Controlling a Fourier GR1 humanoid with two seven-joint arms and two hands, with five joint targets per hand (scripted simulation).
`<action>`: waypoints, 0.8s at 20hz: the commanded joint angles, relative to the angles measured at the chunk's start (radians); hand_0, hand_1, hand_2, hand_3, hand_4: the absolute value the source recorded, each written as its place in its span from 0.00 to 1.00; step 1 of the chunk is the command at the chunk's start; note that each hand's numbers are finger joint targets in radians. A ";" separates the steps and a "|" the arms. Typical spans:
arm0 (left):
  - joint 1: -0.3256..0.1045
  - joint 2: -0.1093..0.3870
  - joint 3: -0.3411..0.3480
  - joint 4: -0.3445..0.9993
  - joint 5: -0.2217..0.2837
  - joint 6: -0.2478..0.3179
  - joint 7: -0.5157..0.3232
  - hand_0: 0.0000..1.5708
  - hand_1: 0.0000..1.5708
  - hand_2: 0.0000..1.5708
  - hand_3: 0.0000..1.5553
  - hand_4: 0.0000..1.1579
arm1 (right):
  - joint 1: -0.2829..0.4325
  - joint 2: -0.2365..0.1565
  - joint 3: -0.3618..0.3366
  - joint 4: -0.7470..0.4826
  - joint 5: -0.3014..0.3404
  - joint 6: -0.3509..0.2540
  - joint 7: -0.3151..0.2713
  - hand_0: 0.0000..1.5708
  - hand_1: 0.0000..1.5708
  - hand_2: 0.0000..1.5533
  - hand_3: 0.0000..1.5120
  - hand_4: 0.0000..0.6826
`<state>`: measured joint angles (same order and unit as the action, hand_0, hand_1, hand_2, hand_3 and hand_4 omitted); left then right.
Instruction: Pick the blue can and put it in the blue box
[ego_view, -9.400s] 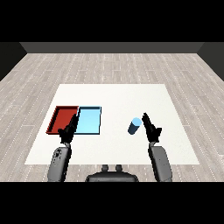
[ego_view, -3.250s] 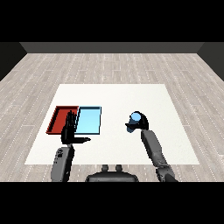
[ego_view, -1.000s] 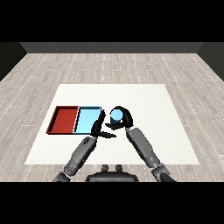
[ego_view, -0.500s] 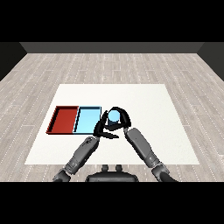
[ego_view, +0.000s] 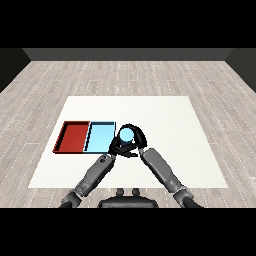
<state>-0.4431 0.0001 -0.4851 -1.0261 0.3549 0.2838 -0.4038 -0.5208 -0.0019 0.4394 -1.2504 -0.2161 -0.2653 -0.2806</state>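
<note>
Our right hand (ego_view: 136, 137) curls round the blue can (ego_view: 127, 134), held just beside the light blue tray's (ego_view: 100, 138) right edge. Our left hand (ego_view: 117, 148) sits beneath it, fingers relaxed, touching. The red tray (ego_view: 73, 137) adjoins further left; bare white table (ego_view: 170, 117) spreads rightward.

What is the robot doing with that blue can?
The robot's right hand is curled round the blue can, holding it just beside the right edge of the light blue tray. The left hand is close up against it. The can is not in the tray yet. The red tray lies further left.
</note>
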 joint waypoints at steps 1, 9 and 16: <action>-0.062 0.000 0.024 0.062 0.040 -0.051 -0.025 0.00 0.00 0.00 0.00 0.00 | 0.014 0.002 0.014 0.005 0.019 0.014 -0.001 0.89 0.89 0.93 0.92 0.90; -0.087 0.001 -0.075 0.039 -0.166 0.198 0.077 0.29 0.29 0.36 0.26 0.24 | 0.028 0.002 0.111 -0.037 0.002 -0.036 -0.016 0.92 0.92 0.94 0.92 0.87; -0.106 0.003 -0.027 0.069 -0.128 0.147 0.011 0.00 0.00 0.00 0.00 0.37 | -0.049 0.001 0.151 0.016 -0.059 -0.069 -0.030 0.93 0.93 0.94 0.92 0.86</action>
<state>-0.5186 0.0505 -0.5472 -0.9655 0.1400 0.4576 -0.3615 -0.5608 -0.0239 0.5629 -1.2308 -0.2423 -0.3307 -0.3023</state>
